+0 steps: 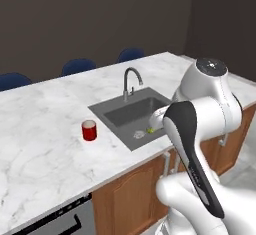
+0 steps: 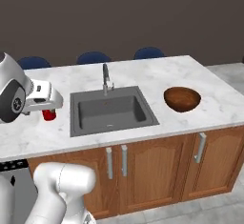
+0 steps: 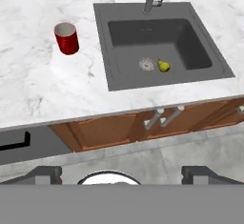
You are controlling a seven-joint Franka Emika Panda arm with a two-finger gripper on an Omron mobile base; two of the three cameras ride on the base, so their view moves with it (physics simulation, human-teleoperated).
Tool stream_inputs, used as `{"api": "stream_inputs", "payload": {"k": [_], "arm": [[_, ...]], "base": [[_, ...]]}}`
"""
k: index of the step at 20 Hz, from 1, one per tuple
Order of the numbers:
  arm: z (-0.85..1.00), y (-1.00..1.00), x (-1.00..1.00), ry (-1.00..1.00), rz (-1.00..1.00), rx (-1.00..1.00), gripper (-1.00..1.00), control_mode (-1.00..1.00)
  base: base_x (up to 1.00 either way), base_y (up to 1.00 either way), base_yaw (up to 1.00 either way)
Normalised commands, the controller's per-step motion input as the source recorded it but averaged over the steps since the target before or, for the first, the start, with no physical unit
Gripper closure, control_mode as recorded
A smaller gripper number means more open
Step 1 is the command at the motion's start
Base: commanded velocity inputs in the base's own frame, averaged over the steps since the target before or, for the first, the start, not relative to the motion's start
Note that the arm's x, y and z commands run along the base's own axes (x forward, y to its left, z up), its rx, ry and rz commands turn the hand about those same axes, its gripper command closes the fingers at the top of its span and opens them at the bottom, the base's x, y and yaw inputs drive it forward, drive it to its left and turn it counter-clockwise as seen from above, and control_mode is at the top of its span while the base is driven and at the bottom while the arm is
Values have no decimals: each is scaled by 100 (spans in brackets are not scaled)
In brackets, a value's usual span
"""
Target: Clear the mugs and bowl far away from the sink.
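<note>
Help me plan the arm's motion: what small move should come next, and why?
Probably lower the pincer toward the red mug. It stands upright on the counter just left of the sink, nearer the arm than the bowl, and the fingers are spread wide, holding nothing.

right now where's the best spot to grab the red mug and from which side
Probably from straight above, pinching one wall of the red mug at its rim. It stands upright with its open mouth up on bare counter, apart from the sink, so nothing blocks a top approach. No handle is visible to use.
</note>
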Motion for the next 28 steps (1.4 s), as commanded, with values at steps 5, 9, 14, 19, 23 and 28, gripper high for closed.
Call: {"api": "stream_inputs", "payload": {"k": [5,9,14,19,23,28], "arm": [[0,0,0,0,0,0,-100,100],[0,0,0,0,0,0,-100,100],[0,0,0,0,0,0,-100,100],[0,0,0,0,0,0,-100,100],[0,0,0,0,0,0,-100,100],[0,0,0,0,0,0,-100,100]], "base": [[0,87,0],[11,64,0],[43,0,3],[47,0,17],[29,21,18],[5,-27,13]]}}
